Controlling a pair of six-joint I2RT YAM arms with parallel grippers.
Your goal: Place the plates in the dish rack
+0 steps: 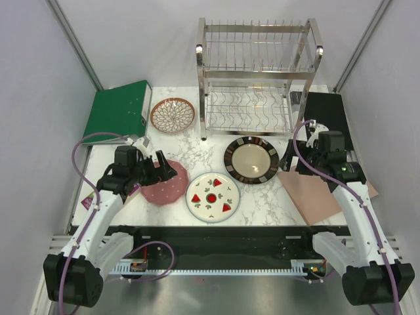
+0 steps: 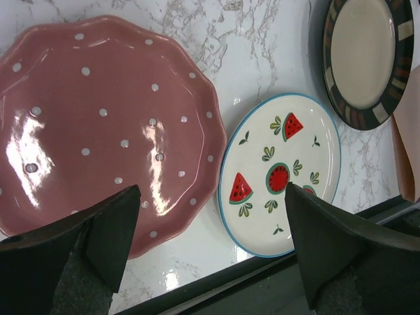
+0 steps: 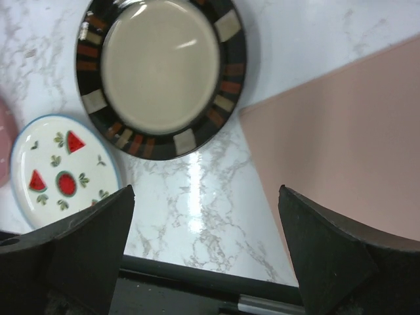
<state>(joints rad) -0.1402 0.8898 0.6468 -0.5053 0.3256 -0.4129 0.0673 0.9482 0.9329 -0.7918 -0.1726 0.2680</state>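
The steel dish rack (image 1: 259, 72) stands at the back centre with no plates in it. All four plates lie flat on the marble table. The petal plate (image 1: 172, 115) is left of the rack. The dark-rimmed beige plate (image 1: 251, 159) (image 3: 161, 72) is in front of it. The white plate with red fruit (image 1: 212, 197) (image 2: 282, 170) is nearest. The pink dotted plate (image 1: 167, 184) (image 2: 98, 118) is to its left. My left gripper (image 1: 164, 169) (image 2: 213, 243) is open and empty above the pink plate's edge. My right gripper (image 1: 292, 163) (image 3: 207, 243) is open and empty, right of the dark-rimmed plate.
A green binder (image 1: 118, 111) lies at the back left. A pink mat (image 1: 325, 193) (image 3: 348, 144) lies under my right arm, and a black slab (image 1: 328, 111) sits right of the rack. Grey walls close in both sides.
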